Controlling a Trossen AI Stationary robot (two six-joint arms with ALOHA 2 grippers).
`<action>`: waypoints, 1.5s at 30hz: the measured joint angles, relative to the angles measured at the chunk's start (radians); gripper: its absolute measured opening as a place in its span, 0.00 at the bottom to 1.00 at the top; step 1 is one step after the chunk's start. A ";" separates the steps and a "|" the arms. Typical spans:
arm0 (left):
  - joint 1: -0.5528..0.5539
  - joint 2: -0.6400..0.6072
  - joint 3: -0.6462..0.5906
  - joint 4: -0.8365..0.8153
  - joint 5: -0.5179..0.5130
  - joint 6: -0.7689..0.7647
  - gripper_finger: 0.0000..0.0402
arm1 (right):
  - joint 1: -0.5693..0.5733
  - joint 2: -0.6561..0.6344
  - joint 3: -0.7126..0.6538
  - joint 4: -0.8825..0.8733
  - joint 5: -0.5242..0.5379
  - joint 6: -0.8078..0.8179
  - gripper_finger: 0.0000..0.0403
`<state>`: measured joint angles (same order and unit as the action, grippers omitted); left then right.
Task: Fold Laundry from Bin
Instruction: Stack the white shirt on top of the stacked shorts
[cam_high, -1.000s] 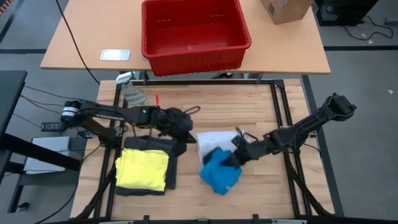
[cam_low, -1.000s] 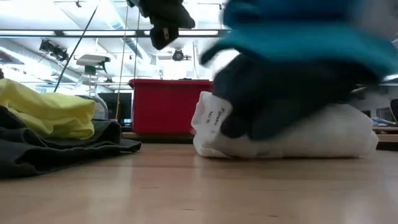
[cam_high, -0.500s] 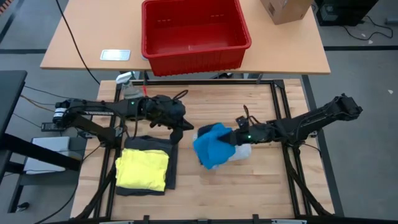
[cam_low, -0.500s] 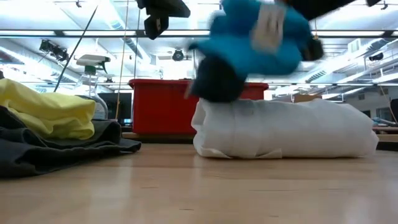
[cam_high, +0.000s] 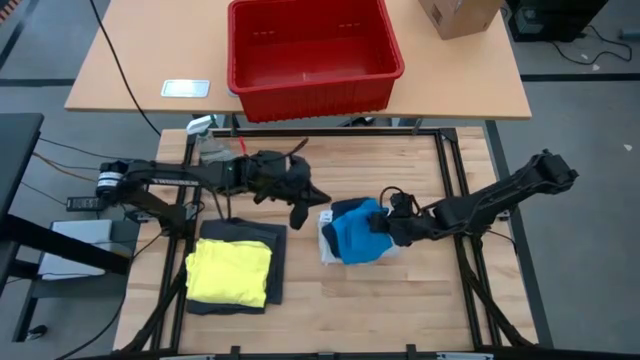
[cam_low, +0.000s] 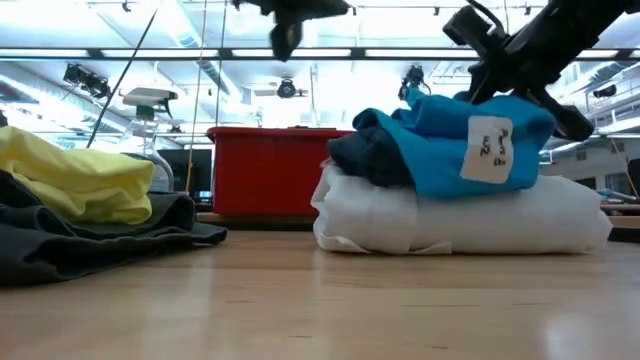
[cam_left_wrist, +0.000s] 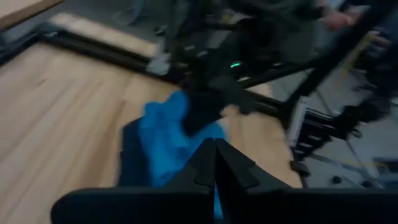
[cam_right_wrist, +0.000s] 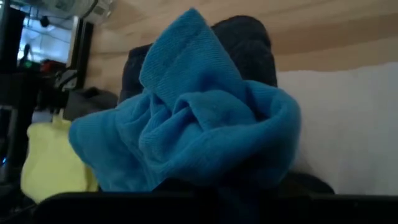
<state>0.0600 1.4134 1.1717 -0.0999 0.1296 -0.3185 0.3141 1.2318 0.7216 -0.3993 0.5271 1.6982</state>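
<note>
The blue garment lies bunched on top of the folded white garment at mid-table, its white label facing the near edge. My right gripper is shut on its right side. A yellow garment rests folded on a dark grey one at the near left. My left gripper hovers shut and empty just left of the white garment. The red bin stands on the far table. My right gripper holds the blue garment by a bunched fold at its right side; the cloth itself hides the fingertips, so the number of layers cannot be told. The fingers slant down from the table's right. The garment rests slack on the white garment.
A spray bottle stands at the far left corner of the work table. A cardboard box and a small white pad sit on the far table beside the bin. Bare wood lies along the near edge.
My right gripper has swung the blue garment up from the near side of the white garment, turned it over and set it down on top of the white one. My left gripper has risen a little, shifted toward the table's right and tipped closer to level, staying shut.
</note>
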 joint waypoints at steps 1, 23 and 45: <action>-0.003 0.015 0.000 0.036 0.021 0.007 0.02 | -0.001 0.006 0.000 -0.002 0.007 0.007 0.13; -0.007 0.386 0.000 0.159 0.077 0.017 0.02 | 0.012 0.033 -0.001 -0.052 0.005 0.055 0.55; 0.131 0.352 -0.001 0.141 0.141 0.024 0.02 | 0.080 -0.052 -0.001 0.005 0.010 -0.284 0.54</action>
<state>0.1908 1.7653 1.1706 0.0410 0.2702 -0.2948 0.3946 1.1797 0.7204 -0.3943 0.5369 1.4143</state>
